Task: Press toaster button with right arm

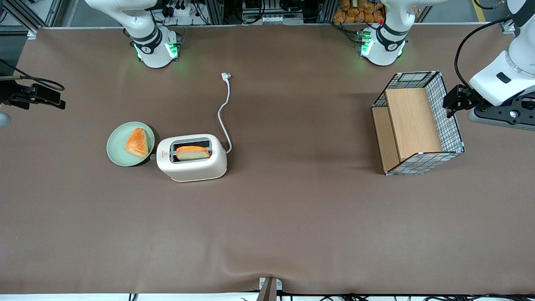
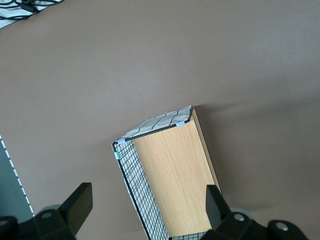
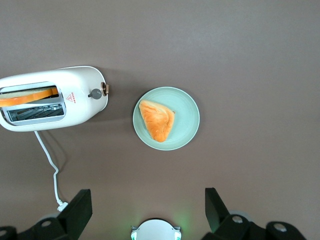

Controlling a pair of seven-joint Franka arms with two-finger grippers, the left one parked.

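The toaster (image 1: 192, 158) stood on the brown table (image 1: 292, 217) toward the working arm's end, with a slice of bread (image 1: 192, 152) upright in the slot nearer the front camera and the other slot unfilled. Its white cord (image 1: 224, 113) trailed away from the camera across the table to a loose plug. The toaster button (image 3: 105, 89) stuck out from the narrow end that bore the red triangle mark (image 3: 70, 96), next to a small grey knob (image 3: 94, 93). Just beside that end sat a pale green plate (image 1: 119, 156) carrying a triangular piece of pastry (image 1: 137, 143); in the front view the plate's rim almost met the toaster. The right arm's gripper (image 3: 148, 212) hung high above the table, well apart from the toaster and holding nothing, its two black fingers (image 3: 80, 210) spread wide. Toward the parked arm's end of the table stood a wire-mesh basket (image 1: 449, 115) with wooden panels inside.
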